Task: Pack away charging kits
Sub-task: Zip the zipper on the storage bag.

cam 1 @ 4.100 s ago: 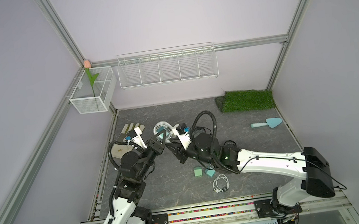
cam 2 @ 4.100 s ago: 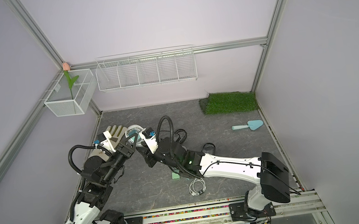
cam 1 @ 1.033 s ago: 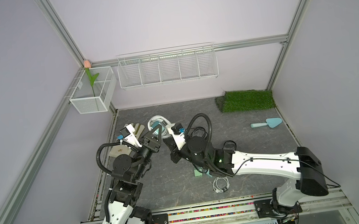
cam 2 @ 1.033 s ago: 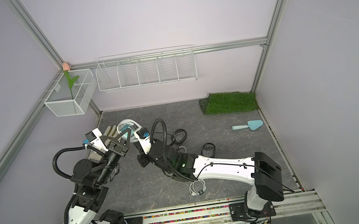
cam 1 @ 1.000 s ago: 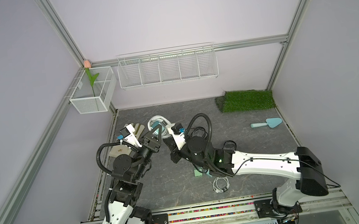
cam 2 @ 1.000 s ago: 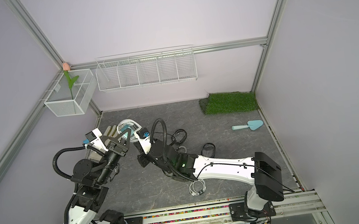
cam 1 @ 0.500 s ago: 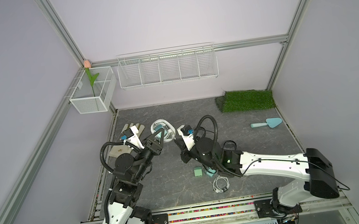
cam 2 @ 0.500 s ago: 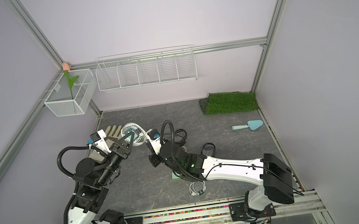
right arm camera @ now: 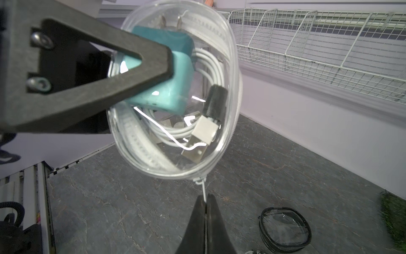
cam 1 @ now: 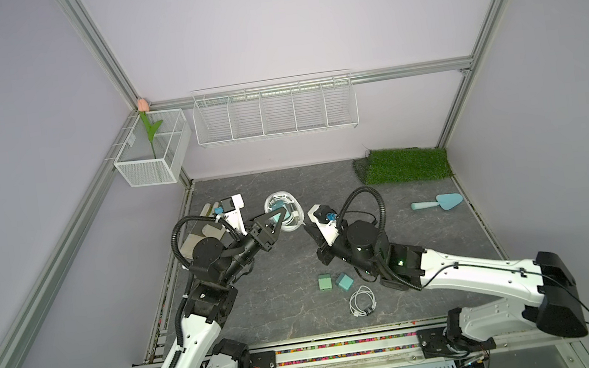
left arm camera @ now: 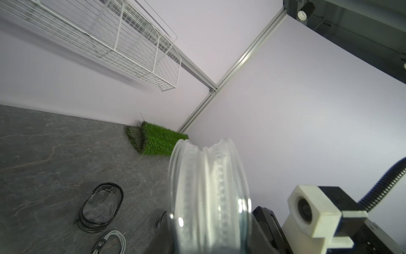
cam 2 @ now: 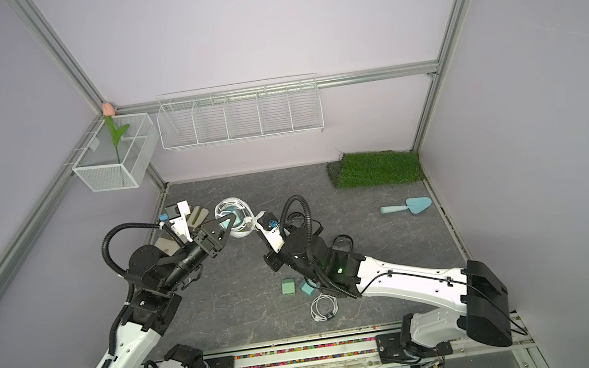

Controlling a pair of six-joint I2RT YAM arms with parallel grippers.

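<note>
Step in hand: closing the zip on one packed kit. The left gripper (cam 1: 277,220) is clamped on the clear case (right arm camera: 153,154) and holds it clear of the table (cam 1: 266,180), near the middle. The right gripper (right arm camera: 205,211) has its jaws together on the thin white zipper pull (right arm camera: 203,189). Inside sit a teal charger block (right arm camera: 175,72) and a coiled white cable (right arm camera: 206,63), both visible through the wall. Next move, as judged: draw the pull along the rim while the left grip resists, since the rim halves gape at one end. Two loose blocks (cam 1: 324,282) (cam 1: 344,282) and a loose cable (cam 1: 362,301) lie unpacked near the front edge.
</note>
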